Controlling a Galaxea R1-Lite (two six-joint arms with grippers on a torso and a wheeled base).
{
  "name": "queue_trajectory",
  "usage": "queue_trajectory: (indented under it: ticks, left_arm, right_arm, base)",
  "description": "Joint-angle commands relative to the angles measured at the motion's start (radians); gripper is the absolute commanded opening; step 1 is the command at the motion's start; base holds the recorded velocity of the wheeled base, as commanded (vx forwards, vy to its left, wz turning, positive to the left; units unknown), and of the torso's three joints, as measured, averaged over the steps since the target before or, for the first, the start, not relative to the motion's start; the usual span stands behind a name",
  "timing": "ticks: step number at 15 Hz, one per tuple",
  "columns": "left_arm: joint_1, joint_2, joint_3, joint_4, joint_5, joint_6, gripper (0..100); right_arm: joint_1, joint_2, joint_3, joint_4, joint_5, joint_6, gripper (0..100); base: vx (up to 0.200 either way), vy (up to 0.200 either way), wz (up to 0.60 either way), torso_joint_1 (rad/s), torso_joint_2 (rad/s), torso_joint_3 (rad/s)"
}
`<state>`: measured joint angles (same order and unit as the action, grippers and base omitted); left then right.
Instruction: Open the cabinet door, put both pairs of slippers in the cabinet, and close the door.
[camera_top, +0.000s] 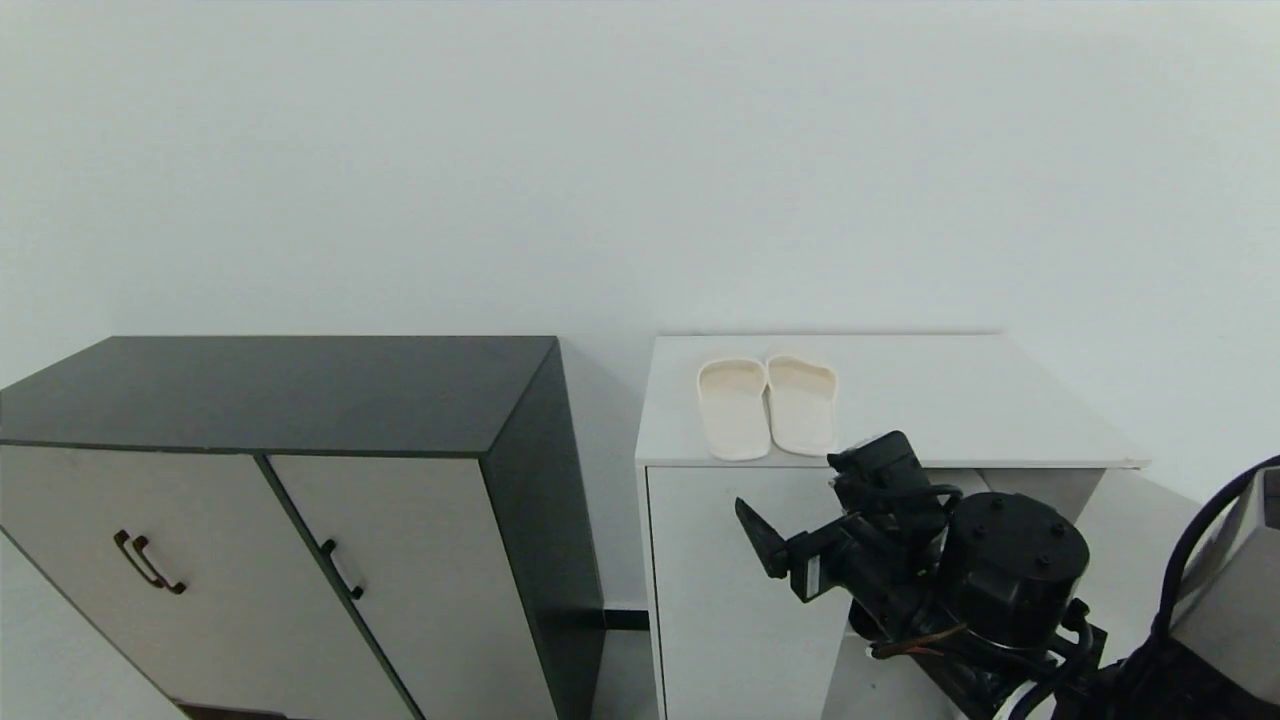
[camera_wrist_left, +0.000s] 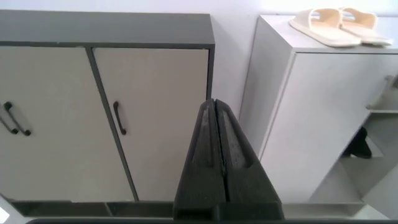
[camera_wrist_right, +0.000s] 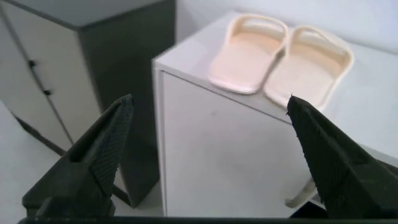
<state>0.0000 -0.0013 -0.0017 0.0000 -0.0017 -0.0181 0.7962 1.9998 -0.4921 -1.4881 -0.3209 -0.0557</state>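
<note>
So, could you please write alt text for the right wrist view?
The right gripper, open, faces a pair of cream slippers lying side by side on top of a white cabinet. Beside it stands a dark cabinet with its light doors closed.

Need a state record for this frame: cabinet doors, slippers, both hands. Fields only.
cabinet: dark top and side, left of the white stand
doors: two pale doors, both closed
slippers: one cream pair, side by side on top of the white stand, near its front edge
white stand: right of the cabinet, with a gap between them
left hand: shut, empty, facing the cabinet
right hand: open, empty, in front of the stand
task status: white stand's right door already open
</note>
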Motion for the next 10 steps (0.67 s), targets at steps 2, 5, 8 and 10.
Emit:
queue_trajectory:
  ticks: [2,5,8,10]
  left_arm:
    - [0.000,0.001,0.000,0.000,0.000,0.000,0]
    - [0.000,0.001,0.000,0.000,0.000,-0.002,0]
    - [0.000,0.001,0.000,0.000,0.000,-0.002,0]
    - [0.000,0.001,0.000,0.000,0.000,-0.002,0]
  right_arm:
    - [0.001,-0.053,-0.034,0.069,-0.032,0.028,100]
    - [0.003,-0.056,-0.106,0.186,-0.084,0.066,100]
    - [0.005,-0.059,-0.295,0.482,-0.176,0.171,100]
    - [0.001,-0.055,-0.453,0.715,-0.228,0.247,100]
  base:
    - [0.200,0.000,0.00,0.012,0.01,0.005]
    - [0.200,0.000,0.00,0.002,0.00,0.004]
    - [0.000,0.000,0.00,0.000,0.00,0.000]
    - [0.000,0.000,0.00,0.000,0.00,0.000]
